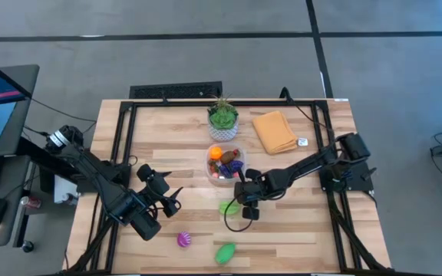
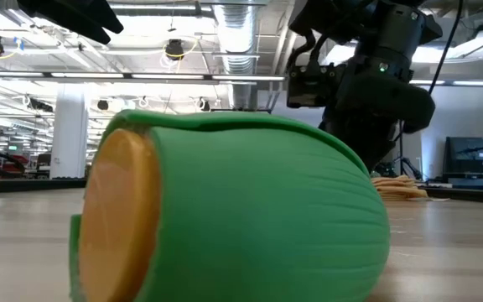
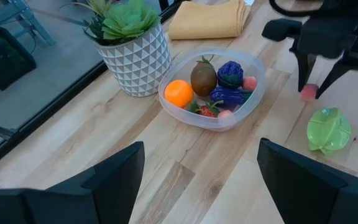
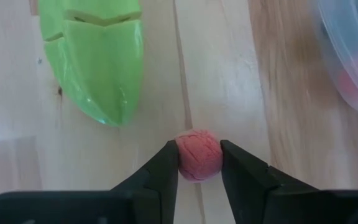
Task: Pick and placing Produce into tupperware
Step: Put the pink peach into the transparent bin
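The clear tupperware (image 1: 225,164) (image 3: 213,93) sits mid-table and holds an orange, a brown, purple and red toy pieces. My right gripper (image 1: 245,208) (image 4: 199,158) (image 3: 316,84) is near its front right corner, shut on a small pink toy ball (image 4: 199,155). Beside it a light green toy fruit (image 1: 230,206) (image 4: 95,56) (image 3: 329,129) lies on the wood. A green toy with an orange end (image 1: 225,253) (image 2: 225,210) and a purple-pink toy (image 1: 183,240) lie near the table's front edge. My left gripper (image 1: 171,198) (image 3: 197,180) is open, left of the tupperware, touching nothing. My right gripper pinches the pink ball across its sides (image 4: 182,155) between the two fingertips (image 4: 166,165), only at their free ends. The fingers come from above, pointing down. The ball is at or just above the tabletop; which of the two, I cannot tell.
A green potted plant in a white patterned pot (image 1: 222,119) (image 3: 132,43) stands behind the tupperware, with a folded orange cloth (image 1: 275,131) (image 3: 210,18) to its right. Black frame rails (image 1: 125,130) run along the table's sides. Bare wood lies right of the right gripper.
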You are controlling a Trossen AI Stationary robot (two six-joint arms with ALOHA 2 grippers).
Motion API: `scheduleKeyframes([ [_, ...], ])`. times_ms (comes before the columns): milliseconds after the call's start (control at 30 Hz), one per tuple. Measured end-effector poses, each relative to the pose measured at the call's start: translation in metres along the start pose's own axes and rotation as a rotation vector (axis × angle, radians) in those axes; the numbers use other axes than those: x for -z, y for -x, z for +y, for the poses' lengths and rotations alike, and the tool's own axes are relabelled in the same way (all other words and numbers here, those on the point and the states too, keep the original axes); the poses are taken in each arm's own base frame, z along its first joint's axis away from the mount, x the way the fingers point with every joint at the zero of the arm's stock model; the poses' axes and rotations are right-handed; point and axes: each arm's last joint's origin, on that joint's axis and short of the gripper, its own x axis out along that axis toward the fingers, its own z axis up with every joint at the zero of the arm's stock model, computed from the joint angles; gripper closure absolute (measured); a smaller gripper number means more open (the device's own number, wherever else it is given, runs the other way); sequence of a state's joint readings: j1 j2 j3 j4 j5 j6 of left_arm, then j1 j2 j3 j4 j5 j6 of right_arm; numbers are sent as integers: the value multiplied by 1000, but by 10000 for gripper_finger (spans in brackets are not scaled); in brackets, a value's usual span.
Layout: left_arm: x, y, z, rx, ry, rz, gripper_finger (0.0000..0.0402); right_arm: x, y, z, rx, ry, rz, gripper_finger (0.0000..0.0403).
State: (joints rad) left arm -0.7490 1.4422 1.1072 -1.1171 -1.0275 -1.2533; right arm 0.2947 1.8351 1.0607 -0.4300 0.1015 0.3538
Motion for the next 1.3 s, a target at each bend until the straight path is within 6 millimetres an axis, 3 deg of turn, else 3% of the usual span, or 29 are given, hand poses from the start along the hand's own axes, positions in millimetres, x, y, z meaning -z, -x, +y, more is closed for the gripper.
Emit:
scheduleKeyframes([
  [300, 0, 0, 0, -3, -3, -5, 100, -4, 39, -6, 38, -17, -76, 270],
  [500, -1, -1, 1, -16, -7, -14, 100, -11, 61, -22, 95, -68, -170, 269],
  [1033, -2, -2, 2, -23, 6, -20, 100, -25, 57, -75, 172, -127, -172, 269],
  [1300, -2, -2, 2, -23, 7, -20, 100, -32, 57, -85, 154, -154, -226, 269],
])
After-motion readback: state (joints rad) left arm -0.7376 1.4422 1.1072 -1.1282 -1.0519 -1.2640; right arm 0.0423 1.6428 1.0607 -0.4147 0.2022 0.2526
